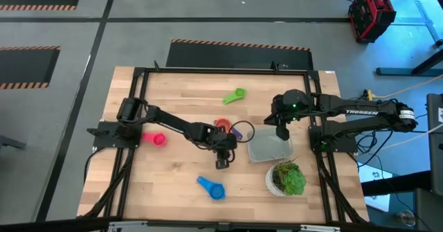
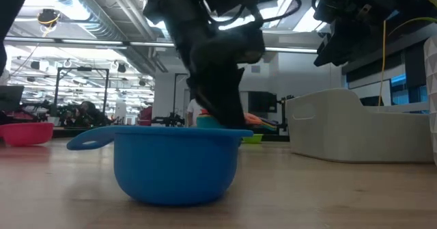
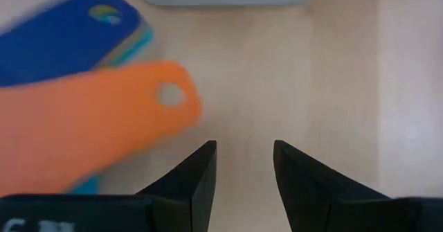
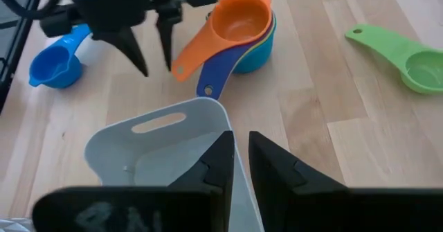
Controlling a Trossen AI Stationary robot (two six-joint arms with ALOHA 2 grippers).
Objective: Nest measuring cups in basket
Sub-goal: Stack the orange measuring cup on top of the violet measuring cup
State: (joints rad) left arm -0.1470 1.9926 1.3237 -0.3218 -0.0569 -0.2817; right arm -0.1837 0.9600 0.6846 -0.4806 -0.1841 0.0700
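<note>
The nested stack (image 4: 239, 31), an orange cup on top of dark blue and teal ones, stands on the table just left of the light-gray basket (image 1: 266, 151). My left gripper (image 3: 246, 166) is open, pointing down beside the stack's handles (image 4: 187, 66); nothing lies between its fingers. My right gripper (image 4: 239, 149) hangs above the basket's far rim with only a narrow gap between its fingers. Single cups rest on the table: green (image 1: 234, 95) toward the far edge, pink (image 1: 156, 139) at the left, blue (image 1: 212, 188) near the front edge.
A round white pot with a green plant (image 1: 286, 179) stands just in front of the basket, near the right edge. A black frame (image 1: 138, 73) runs around the tabletop. Bare wood lies between the pink cup and the blue cup.
</note>
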